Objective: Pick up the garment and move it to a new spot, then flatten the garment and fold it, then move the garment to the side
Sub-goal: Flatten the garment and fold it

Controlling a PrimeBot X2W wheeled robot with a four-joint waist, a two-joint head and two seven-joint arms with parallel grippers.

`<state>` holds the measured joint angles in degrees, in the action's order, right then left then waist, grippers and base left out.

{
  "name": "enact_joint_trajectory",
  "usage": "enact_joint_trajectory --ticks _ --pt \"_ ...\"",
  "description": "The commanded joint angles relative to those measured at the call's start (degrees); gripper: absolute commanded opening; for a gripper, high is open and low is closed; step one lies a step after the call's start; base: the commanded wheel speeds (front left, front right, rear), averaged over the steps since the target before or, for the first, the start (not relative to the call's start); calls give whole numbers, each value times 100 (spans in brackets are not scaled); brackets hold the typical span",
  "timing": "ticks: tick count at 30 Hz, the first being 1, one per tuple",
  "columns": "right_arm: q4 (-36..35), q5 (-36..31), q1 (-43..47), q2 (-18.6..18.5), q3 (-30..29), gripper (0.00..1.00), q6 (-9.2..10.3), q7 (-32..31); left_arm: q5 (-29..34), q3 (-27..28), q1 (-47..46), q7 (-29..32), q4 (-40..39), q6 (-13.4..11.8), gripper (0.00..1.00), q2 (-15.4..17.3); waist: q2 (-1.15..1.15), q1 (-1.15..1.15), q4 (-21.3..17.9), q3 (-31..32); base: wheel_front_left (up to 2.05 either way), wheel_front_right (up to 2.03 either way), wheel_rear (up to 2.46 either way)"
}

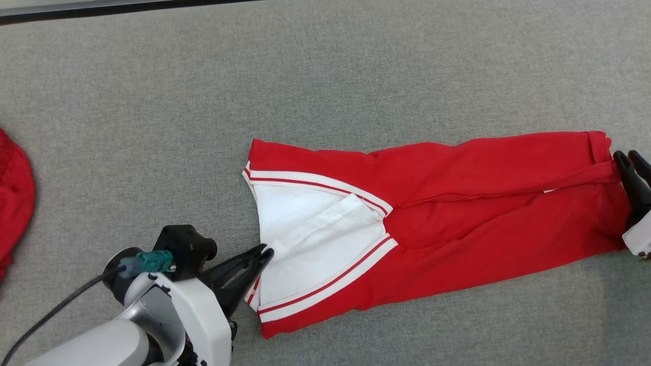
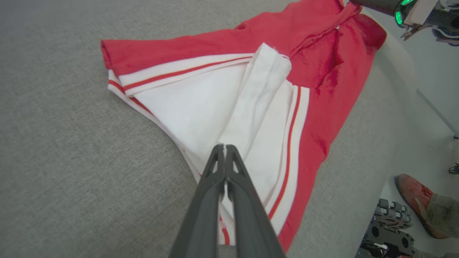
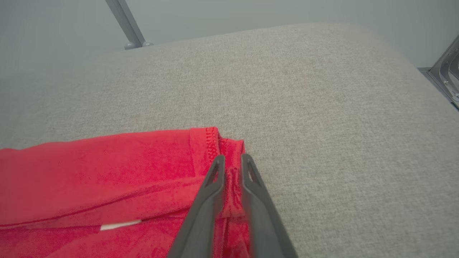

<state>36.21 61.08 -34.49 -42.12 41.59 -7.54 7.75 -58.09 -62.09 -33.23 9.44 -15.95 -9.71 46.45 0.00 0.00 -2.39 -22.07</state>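
Note:
A red shirt lies stretched left to right on the grey fabric table (image 1: 325, 76), its white sleeves (image 1: 305, 239) with red stripes folded in at the left end. My left gripper (image 1: 267, 251) is at the shirt's left end, fingers pressed together on the white cloth (image 2: 200, 118), tips (image 2: 225, 147) meeting over it. My right gripper (image 1: 629, 156) is at the shirt's bottom hem on the far right. In the right wrist view its fingers (image 3: 231, 159) stand narrowly apart with the red hem (image 3: 215, 143) pinched between them.
Another red garment (image 1: 15, 203) lies at the table's left edge. The table's far edge (image 1: 127, 7) runs along the top. Off the table's side, a person's foot (image 2: 419, 200) stands on the floor. A metal post (image 3: 125, 21) rises behind the table.

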Motion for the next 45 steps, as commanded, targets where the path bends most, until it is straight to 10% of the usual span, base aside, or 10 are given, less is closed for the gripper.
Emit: enact_joint_trajectory --ticks 1,7,18,31,45 --pt "31 140 180 59 -152 100 11 181 140 54 173 -336 109 -136 100 -116 0 0 -4 138 0 0 0" --pt "74 622 946 76 -633 100 8 541 471 478 894 -1984 357 -931 100 -518 0 0 73 543 0 0 0" --pt "83 866 1953 396 -1808 100 7 746 2163 1857 2392 -2467 574 -1872 100 -1730 0 0 710 1056 0 0 0" --pt "1304 584 1882 719 -1923 100 7 456 4137 2620 3160 -2469 1054 -1491 100 -3069 0 0 1355 1266 0 0 0" --pt "2022 -80 1519 254 -2345 100 6 730 4780 3139 3588 -2470 1297 -803 100 -3534 0 0 1561 1445 0 0 0"
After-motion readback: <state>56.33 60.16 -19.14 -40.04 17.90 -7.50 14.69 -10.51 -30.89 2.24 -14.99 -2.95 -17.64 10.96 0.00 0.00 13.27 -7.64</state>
